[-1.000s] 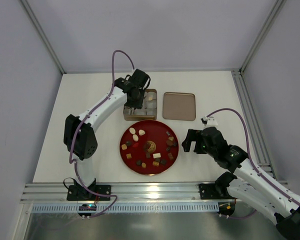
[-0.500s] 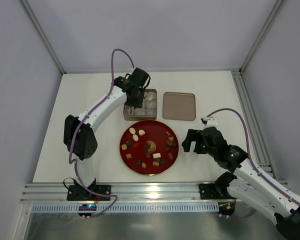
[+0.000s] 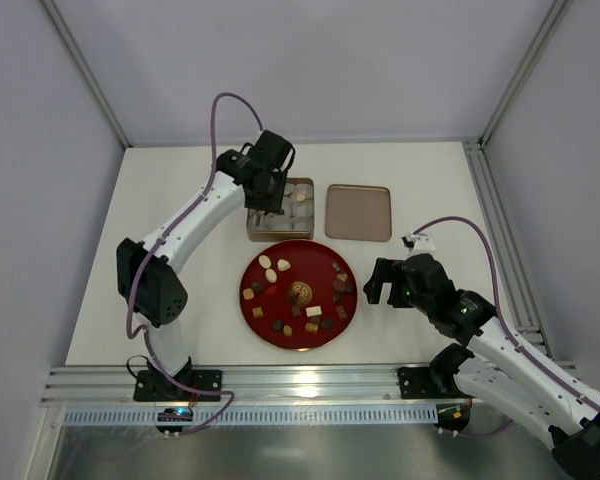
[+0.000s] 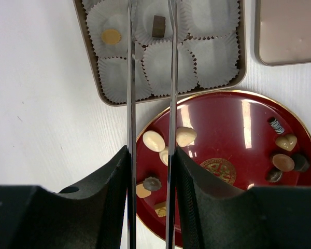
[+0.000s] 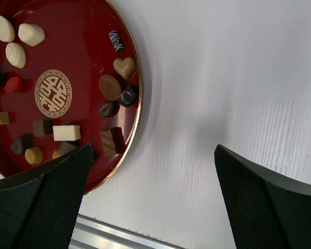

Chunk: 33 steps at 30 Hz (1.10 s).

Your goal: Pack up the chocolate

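White tabletop [image 4: 41, 129] between pale walls carries everything. One left gripper [image 3: 264, 208] hangs point-down above an open tan tin [image 4: 89, 62]. Its two thin fingers [image 4: 130, 104] run parallel with a narrow gap, partly open, and nothing is gripped between them. Under it six white paper cups [image 4: 215, 57] show in the tin, and two of them hold chocolate [image 4: 158, 26]: one dark square piece seen through the gap between the fingers, and one round tan piece [image 4: 111, 36] just left of them. One tan lid [image 4: 290, 31] lies to this gripper's right, apart from the tin.

One right gripper [image 5: 153, 149] hovers over the tabletop, jaws spread wide and empty. To its left sits one red plate [image 5: 83, 41] with the loose chocolate. On it are three cream-white pieces [image 5: 15, 54] together, one heart [image 5: 125, 67], one striped roll [image 5: 116, 41] and one white bar [image 5: 66, 133]. Roughly nineteen pieces show in all, though its own finger hides part of the plate, so the total is unsure.
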Each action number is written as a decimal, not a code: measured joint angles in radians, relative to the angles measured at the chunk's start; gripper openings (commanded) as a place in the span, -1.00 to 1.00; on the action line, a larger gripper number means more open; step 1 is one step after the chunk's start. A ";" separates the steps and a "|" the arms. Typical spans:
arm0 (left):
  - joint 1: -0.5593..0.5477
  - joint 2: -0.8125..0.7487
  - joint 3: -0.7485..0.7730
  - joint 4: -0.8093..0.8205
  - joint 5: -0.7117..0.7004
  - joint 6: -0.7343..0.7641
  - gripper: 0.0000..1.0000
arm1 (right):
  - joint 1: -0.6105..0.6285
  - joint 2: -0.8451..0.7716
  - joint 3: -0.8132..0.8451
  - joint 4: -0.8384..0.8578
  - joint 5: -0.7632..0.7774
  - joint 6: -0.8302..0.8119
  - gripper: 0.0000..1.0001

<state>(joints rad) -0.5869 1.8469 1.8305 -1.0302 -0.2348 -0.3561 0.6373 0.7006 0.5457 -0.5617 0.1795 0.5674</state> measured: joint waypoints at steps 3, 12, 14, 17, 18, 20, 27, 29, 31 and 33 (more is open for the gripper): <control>0.000 -0.033 0.000 -0.006 0.014 -0.003 -0.24 | 0.000 0.000 0.000 0.000 0.000 0.000 1.00; -0.049 -0.182 -0.066 -0.011 0.036 -0.029 -0.23 | 0.000 -0.001 0.000 0.000 0.000 0.003 0.99; -0.079 -0.225 -0.105 -0.011 0.037 -0.038 -0.23 | 0.000 -0.003 -0.002 0.000 0.000 0.004 0.99; -0.131 -0.287 -0.173 -0.010 0.035 -0.060 -0.23 | 0.000 -0.010 -0.005 0.000 -0.001 0.007 0.99; -0.152 -0.308 -0.196 -0.009 0.034 -0.068 -0.22 | 0.000 -0.011 -0.005 0.000 -0.001 0.007 0.99; -0.192 -0.345 -0.244 -0.008 0.026 -0.088 -0.22 | 0.000 -0.014 -0.006 0.000 -0.001 0.008 1.00; -0.345 -0.456 -0.415 0.006 -0.016 -0.166 -0.21 | 0.000 -0.023 -0.006 0.000 -0.003 0.008 1.00; -0.379 -0.479 -0.459 0.005 -0.027 -0.190 -0.21 | 0.000 -0.027 -0.006 -0.001 -0.004 0.008 0.99; -0.401 -0.504 -0.514 0.019 -0.037 -0.217 -0.21 | 0.000 -0.035 -0.006 0.000 -0.004 0.008 0.99; -0.409 -0.528 -0.569 0.022 -0.043 -0.240 -0.21 | 0.000 -0.040 -0.007 0.000 -0.004 0.010 1.00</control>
<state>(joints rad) -0.9958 1.3190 1.2617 -1.0080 -0.2779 -0.5961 0.6373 0.6609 0.5385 -0.5617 0.1753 0.5777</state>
